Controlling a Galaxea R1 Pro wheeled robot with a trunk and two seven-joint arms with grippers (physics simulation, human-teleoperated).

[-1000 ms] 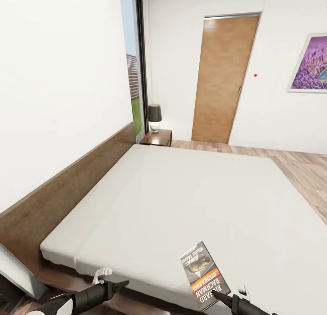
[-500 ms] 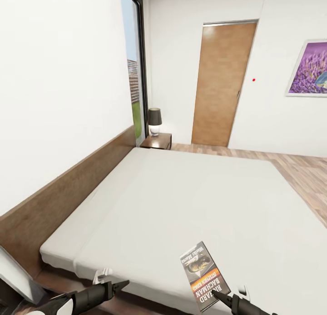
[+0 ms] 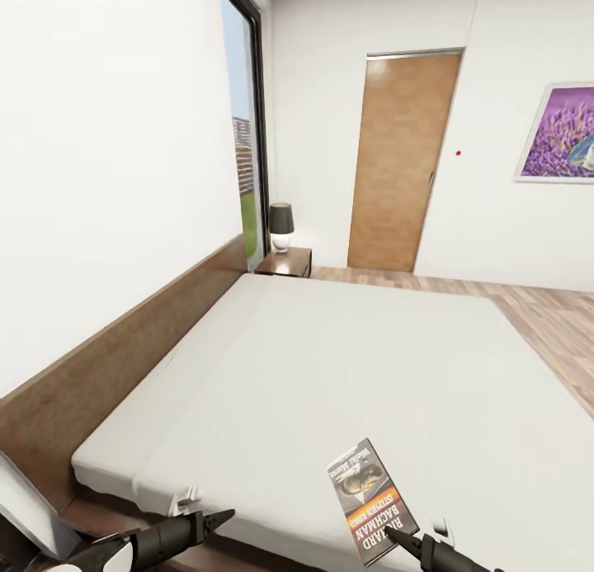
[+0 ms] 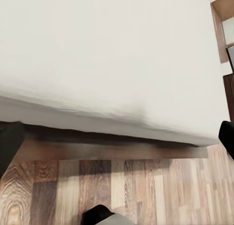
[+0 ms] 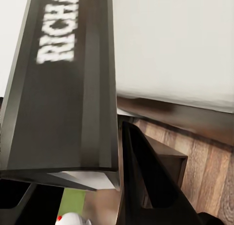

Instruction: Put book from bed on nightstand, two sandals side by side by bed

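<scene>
The book [image 3: 371, 499], dark with an orange band and "RICHARD BACHMAN" lettering, hangs just above the bed's near edge with my right gripper [image 3: 404, 543] shut on its lower corner. The right wrist view shows its dark cover [image 5: 63, 88] close up, with one finger [image 5: 146, 186] pressed against it. The off-white bed [image 3: 355, 366] spreads ahead on its brown platform [image 4: 97, 149]. My left gripper [image 3: 216, 520] hovers open and empty over the floor by the bed's near edge. A nightstand [image 3: 285, 262] stands beyond the bed's far corner. The sandals are out of view.
A dark-shaded lamp [image 3: 280, 224] sits on the nightstand. Past it are a tall window [image 3: 243, 159], a brown door [image 3: 400, 163] and a lavender picture [image 3: 561, 133]. Wood-plank floor [image 3: 544, 308] runs along the bed's right side. The headboard [image 3: 107, 366] lines the left wall.
The whole picture has shifted: the door, picture and far wall sit lower in view, so the camera has moved. Both grippers and the book keep their places in the view.
</scene>
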